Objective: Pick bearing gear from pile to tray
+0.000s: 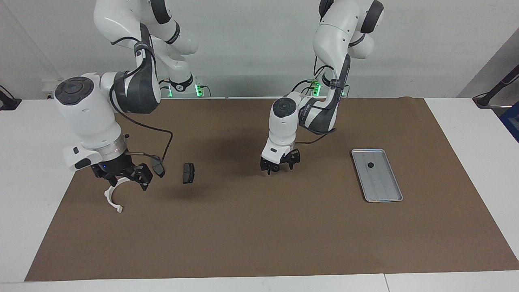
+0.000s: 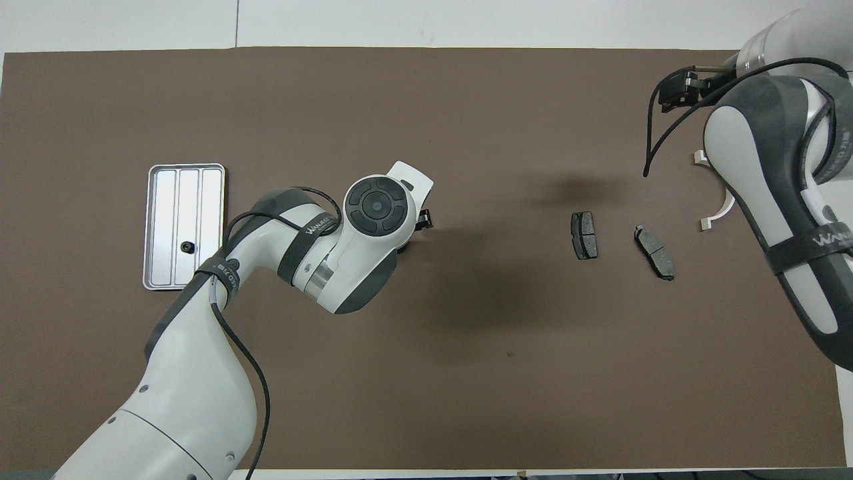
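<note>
While the left arm is working low over the brown mat and the right is holding still well above it, the small black round bearing gear (image 1: 370,165) is lying inside the flat silver-grey ridged metal tray (image 1: 381,182), at mid-height of the facing frame toward the left arm's end of the table. In the overhead frame it is showing as a dark dot (image 2: 188,247) in the tray's (image 2: 166,200) middle channel. The left gripper (image 1: 279,164) is hanging just above bare mat at the frame's centre, jaws spread wide and holding nothing. The right gripper (image 1: 121,176), also spread wide and empty, is hovering over the white half-ring plastic bracket (image 1: 112,200), with two dark grey brake pads (image 1: 188,173) lying just beside it. No second gear is showing among these parts. Such a gear is probably going to handle as light, rigid and smooth, apt to roll or slip, so pinching it squarely across its outer rim is looking the safest hold.
</note>
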